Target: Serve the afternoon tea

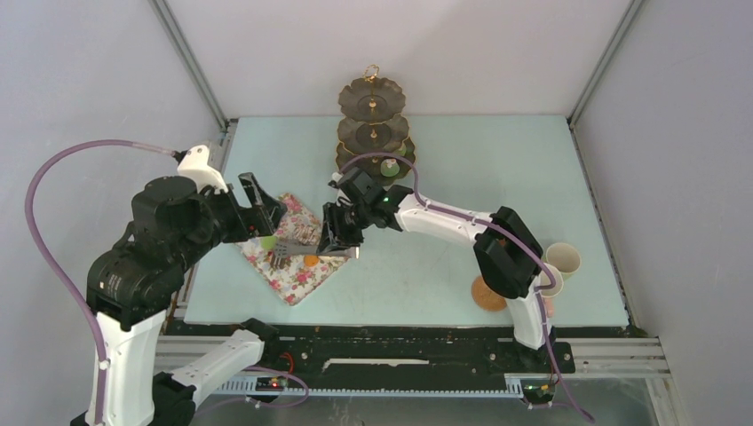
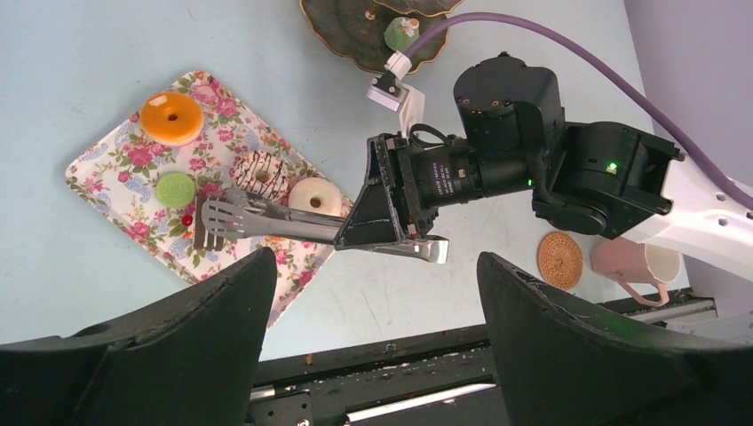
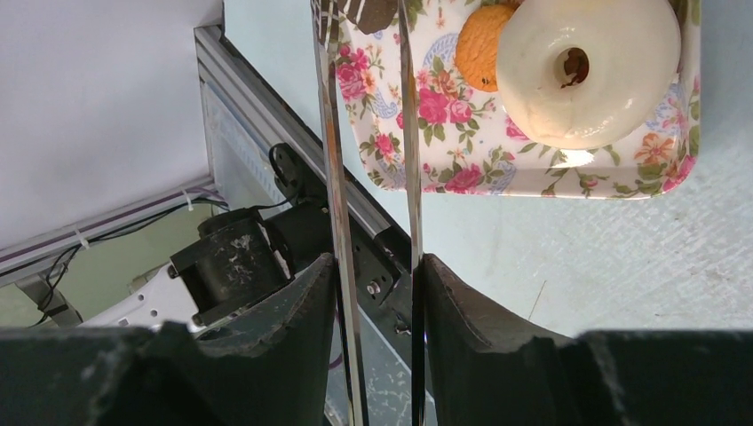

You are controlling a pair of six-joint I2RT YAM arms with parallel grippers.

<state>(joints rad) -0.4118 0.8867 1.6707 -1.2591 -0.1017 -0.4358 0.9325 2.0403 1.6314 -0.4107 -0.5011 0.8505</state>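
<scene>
Pinching the long grey tongs (image 2: 275,224) with the right gripper (image 3: 373,293), fingers pressed on both arms, tips over the floral tray (image 2: 115,164) between green piece (image 2: 176,189) and chocolate doughnut (image 2: 262,171). Sitting on that tray too: orange doughnut (image 2: 171,118), white doughnut (image 2: 313,195). Hovering above the tray with fingers spread: left gripper (image 2: 371,266). Standing well right of the tray: pink cup (image 2: 626,262), brown coaster (image 2: 559,259).

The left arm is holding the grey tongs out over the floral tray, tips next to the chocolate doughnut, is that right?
Wrong arm. The left wrist view shows the right gripper shut on the grey tongs, holding them out over the floral tray, tips next to the chocolate doughnut. The left gripper is open and holds nothing.
</scene>
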